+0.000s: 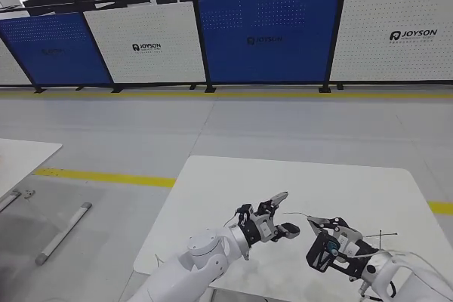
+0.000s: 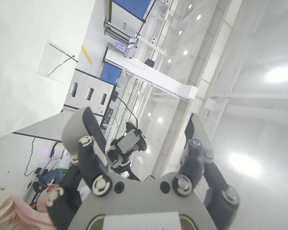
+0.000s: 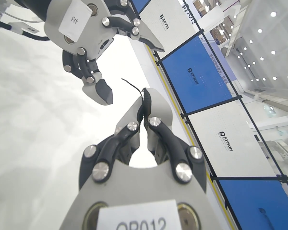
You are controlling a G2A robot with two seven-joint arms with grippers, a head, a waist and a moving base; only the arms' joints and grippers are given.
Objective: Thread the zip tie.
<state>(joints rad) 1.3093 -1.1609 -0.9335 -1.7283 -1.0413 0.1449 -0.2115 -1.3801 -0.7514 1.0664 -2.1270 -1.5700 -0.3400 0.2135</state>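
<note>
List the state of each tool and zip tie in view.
left tool: open, holding nothing
right tool: shut on the zip tie
zip tie: pinched in the right tool, free tail sticking out toward the left tool
spare zip ties: lying loose on the table, clear of both tools

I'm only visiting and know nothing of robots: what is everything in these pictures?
table: one, white, in front of the robot.
held zip tie: one, black, pinched in the right gripper.
loose zip ties: seemingly two, black, on the table's right side.
side table: one, white, far left.
wall panels: several, blue and white, at the back.
floor lines: two, yellow, one just past the table, one by the wall panels.
left gripper: one, grey and black, open, facing the held zip tie.
right gripper: one, grey and black, shut.
</note>
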